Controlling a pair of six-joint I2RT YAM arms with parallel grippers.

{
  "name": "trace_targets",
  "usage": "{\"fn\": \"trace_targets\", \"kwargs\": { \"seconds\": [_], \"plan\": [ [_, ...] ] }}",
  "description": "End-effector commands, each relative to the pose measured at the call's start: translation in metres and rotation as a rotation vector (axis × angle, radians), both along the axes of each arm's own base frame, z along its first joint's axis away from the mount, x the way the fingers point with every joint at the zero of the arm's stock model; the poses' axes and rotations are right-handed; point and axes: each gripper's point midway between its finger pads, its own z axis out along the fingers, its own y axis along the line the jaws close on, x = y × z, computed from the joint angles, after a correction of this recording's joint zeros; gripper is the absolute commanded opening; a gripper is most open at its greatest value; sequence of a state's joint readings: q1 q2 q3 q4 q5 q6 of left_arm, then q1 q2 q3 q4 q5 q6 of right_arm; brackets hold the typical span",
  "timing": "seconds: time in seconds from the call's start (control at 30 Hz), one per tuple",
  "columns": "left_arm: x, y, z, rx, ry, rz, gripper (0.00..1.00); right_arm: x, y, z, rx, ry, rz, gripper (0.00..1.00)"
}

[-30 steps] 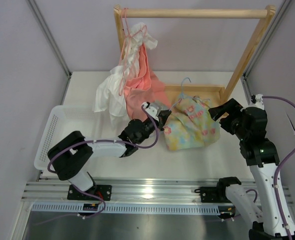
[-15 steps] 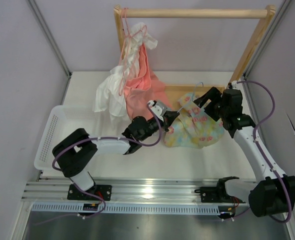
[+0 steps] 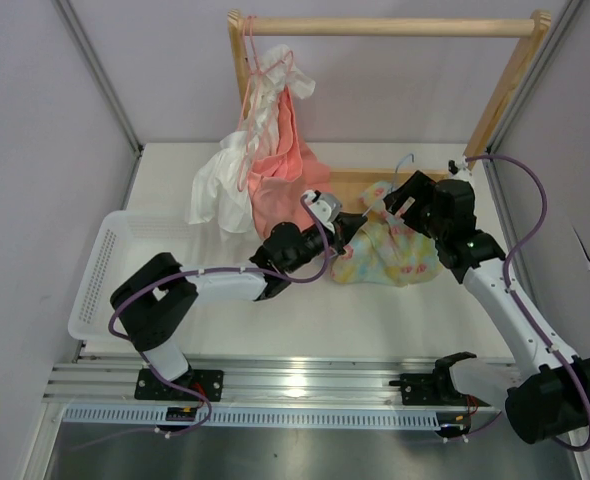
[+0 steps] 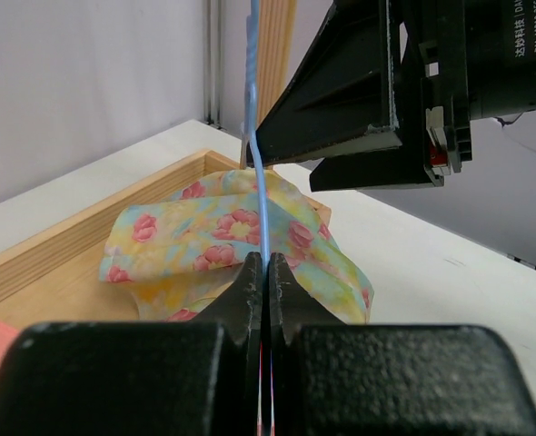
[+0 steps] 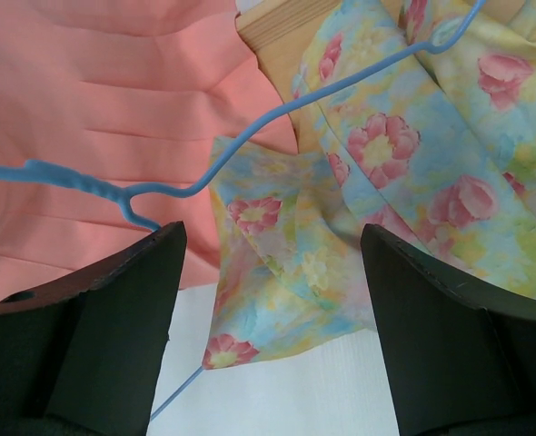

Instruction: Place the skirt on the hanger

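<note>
White basket [image 3: 100, 270] sits at the near left of the surface [image 3: 375, 310]. Left arm reaches from its base across to the centre. Left end effector [image 3: 337, 224] is pinched shut on the thin blue wire of the hanger [image 3: 405, 160]. In the left wrist view the fingers [image 4: 250, 282] meet with the hanger [image 4: 257, 182] wire rising straight up out of them.

Skirt [image 3: 390, 250], yellow and blue with pink flowers, lies bunched on the surface right of centre, just beyond the left end effector [image 4: 263, 272]. Its far edge lies over the wooden base frame of the rack. In the left wrist view the skirt [image 4: 223, 227] is heaped behind the wire.

Right end effector [image 3: 395, 200] hangs over the skirt's far side, fingers spread wide, gripping nothing. In the right wrist view the right end effector [image 5: 270, 241] looks down on the skirt [image 5: 413, 163]. The hanger [image 5: 68, 179] wire crosses above the cloth, and its twisted neck bends close by the left finger. Contact there is hard to judge. The wire seems to run over the skirt rather than through it, but that is unclear.

Further back left, a salmon-pink garment [image 3: 285, 170] and a white garment [image 3: 220, 190] hang from a pink hanger [image 3: 270, 70] on the wooden rack [image 3: 385, 27].
</note>
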State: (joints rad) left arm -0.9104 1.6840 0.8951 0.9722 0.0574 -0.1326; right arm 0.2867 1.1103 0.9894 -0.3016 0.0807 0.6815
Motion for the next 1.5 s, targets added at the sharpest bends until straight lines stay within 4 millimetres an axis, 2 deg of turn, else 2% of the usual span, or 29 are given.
{"fn": "trace_targets", "kwargs": {
  "seconds": [0.0, 0.1, 0.17, 0.3, 0.37, 0.5, 0.67, 0.8, 1.03, 1.23, 1.4, 1.43, 1.47],
  "plan": [
    [-0.018, -0.021, 0.013, -0.024, -0.007, -0.102, 0.0, 0.014, 0.012, 0.046, 0.052, -0.147, 0.02, 0.84],
    [-0.016, -0.023, 0.007, -0.02, 0.011, -0.093, 0.0, 0.008, 0.021, 0.05, 0.087, -0.152, 0.024, 0.83],
    [-0.013, -0.026, 0.002, -0.008, 0.021, -0.093, 0.0, 0.002, 0.024, 0.044, 0.1, -0.146, 0.02, 0.83],
    [-0.016, -0.029, 0.001, -0.008, 0.019, -0.101, 0.0, -0.008, 0.02, 0.056, 0.136, -0.185, -0.003, 0.83],
    [-0.017, -0.03, 0.001, -0.005, 0.017, -0.098, 0.0, -0.008, 0.02, 0.054, 0.135, -0.172, -0.005, 0.82],
    [-0.018, -0.032, 0.001, 0.007, 0.01, -0.105, 0.0, -0.009, 0.027, 0.064, 0.164, -0.182, 0.007, 0.81],
    [-0.022, -0.032, 0.008, -0.017, -0.005, -0.1, 0.0, 0.002, 0.028, 0.042, 0.15, -0.093, -0.026, 0.8],
    [-0.024, -0.033, 0.007, -0.007, -0.01, -0.092, 0.0, 0.006, 0.025, 0.027, 0.155, -0.049, -0.071, 0.74],
    [-0.018, -0.026, 0.003, 0.011, -0.029, -0.018, 0.0, -0.001, 0.012, 0.009, 0.087, 0.024, -0.119, 0.69],
    [-0.014, -0.02, 0.006, -0.015, -0.041, 0.025, 0.0, -0.007, 0.008, 0.0, 0.084, 0.042, -0.138, 0.7],
    [-0.023, -0.028, 0.007, -0.031, -0.032, -0.021, 0.0, 0.007, 0.008, 0.0, 0.073, 0.029, -0.162, 0.69],
    [-0.024, -0.029, 0.008, -0.037, -0.033, -0.027, 0.0, 0.01, 0.006, -0.001, 0.058, 0.03, -0.166, 0.67],
    [-0.027, -0.028, 0.004, -0.032, -0.026, -0.029, 0.0, 0.013, 0.006, -0.003, 0.046, 0.032, -0.172, 0.61]
  ]
}}
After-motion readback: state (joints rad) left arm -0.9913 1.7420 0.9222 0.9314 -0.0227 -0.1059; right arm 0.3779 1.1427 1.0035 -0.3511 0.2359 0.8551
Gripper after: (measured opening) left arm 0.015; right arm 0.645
